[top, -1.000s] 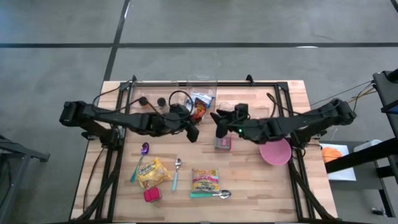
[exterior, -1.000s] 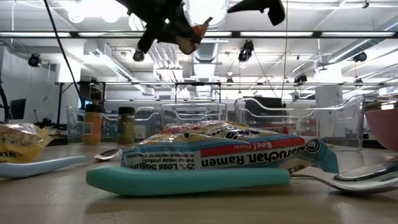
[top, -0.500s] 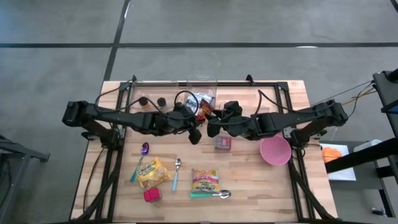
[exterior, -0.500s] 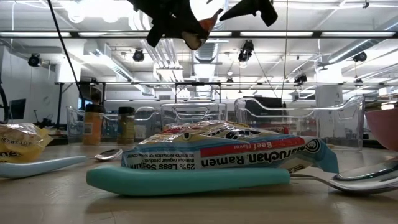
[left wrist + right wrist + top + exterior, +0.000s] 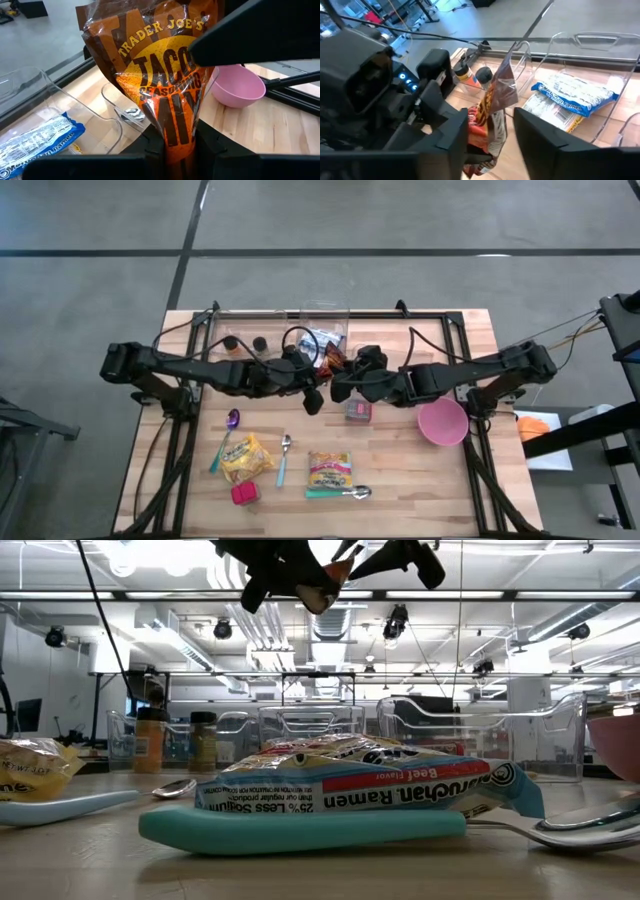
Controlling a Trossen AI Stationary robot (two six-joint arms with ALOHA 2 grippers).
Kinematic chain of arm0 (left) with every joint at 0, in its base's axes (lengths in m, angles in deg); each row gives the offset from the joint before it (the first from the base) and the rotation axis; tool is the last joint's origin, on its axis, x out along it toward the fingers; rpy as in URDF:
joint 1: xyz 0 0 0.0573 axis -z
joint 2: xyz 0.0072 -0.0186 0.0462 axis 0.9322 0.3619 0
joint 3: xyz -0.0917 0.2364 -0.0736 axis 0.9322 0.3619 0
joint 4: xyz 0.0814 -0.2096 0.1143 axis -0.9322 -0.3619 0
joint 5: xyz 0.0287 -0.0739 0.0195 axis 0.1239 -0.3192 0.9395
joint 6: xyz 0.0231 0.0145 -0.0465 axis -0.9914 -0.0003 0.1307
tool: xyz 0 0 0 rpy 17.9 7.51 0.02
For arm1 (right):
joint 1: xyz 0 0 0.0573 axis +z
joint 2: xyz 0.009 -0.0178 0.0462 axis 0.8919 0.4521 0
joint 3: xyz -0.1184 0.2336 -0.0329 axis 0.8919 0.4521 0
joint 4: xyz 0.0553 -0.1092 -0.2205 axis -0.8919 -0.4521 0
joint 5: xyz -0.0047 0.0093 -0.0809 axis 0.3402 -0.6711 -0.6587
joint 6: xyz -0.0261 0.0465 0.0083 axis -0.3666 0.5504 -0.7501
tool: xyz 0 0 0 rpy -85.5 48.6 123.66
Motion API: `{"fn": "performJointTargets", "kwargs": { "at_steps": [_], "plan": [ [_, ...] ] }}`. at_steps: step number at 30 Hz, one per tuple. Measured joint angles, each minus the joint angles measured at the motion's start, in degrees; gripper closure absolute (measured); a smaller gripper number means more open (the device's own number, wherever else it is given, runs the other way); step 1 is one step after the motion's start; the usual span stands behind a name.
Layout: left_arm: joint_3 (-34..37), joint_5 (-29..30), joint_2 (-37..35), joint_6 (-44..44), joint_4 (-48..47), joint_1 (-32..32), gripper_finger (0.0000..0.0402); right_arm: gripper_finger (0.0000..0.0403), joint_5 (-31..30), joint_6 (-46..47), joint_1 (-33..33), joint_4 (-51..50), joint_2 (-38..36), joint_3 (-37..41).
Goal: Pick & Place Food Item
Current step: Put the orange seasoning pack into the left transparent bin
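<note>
I have the taco seasoning packet up in the air over the back middle of the table, pinched at its lower end between the left gripper's fingers; the left wrist view reads the brand and "taco seasoning mix" on it, which the high view reduces to a speck of orange between the two arms. The right gripper has its fingers astride the same packet, one on each side; from the right wrist view I cannot tell whether they press it yet.

The low view catches both grippers only at its top edge, high above a ramen packet lying just behind a teal spoon in the foreground; the wrist views show clear bins behind the packet, one holding a blue-and-white noodle pack.

From above, the pink bowl sits right of the grippers near the table's right edge; a small pinkish box stands just below them; bare wood lies between that and the front row of items.
</note>
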Motion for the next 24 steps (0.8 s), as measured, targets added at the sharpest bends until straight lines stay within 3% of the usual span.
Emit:
{"fn": "performJointTargets", "kwargs": {
  "at_steps": [6,12,14,20,24],
  "plan": [
    [0.0,-0.3,0.0,-0.2,-0.1,0.0,0.0346,0.0374,0.2,-2.3,0.0,0.4,0.3,0.0],
    [0.0,-0.4,-0.1,0.1,-0.1,0.0,0.0346,0.0392,1.1,-4.7,0.0,0.4,0.1,0.0],
    [0.0,-0.4,-0.4,0.2,-0.3,0.0,0.032,0.0392,1.6,-5.4,0.0,0.4,0.1,-0.1],
    [0.0,-0.6,-1.2,0.2,-0.4,0.0,0.0197,0.0394,2.8,-8.0,0.0,-0.1,-1.1,-0.1],
    [0.0,-5.8,-2.6,0.3,-1.0,0.0,0.0138,0.0394,4.8,-10.4,0.0,-0.3,-3.0,-0.1]
  ]
}}
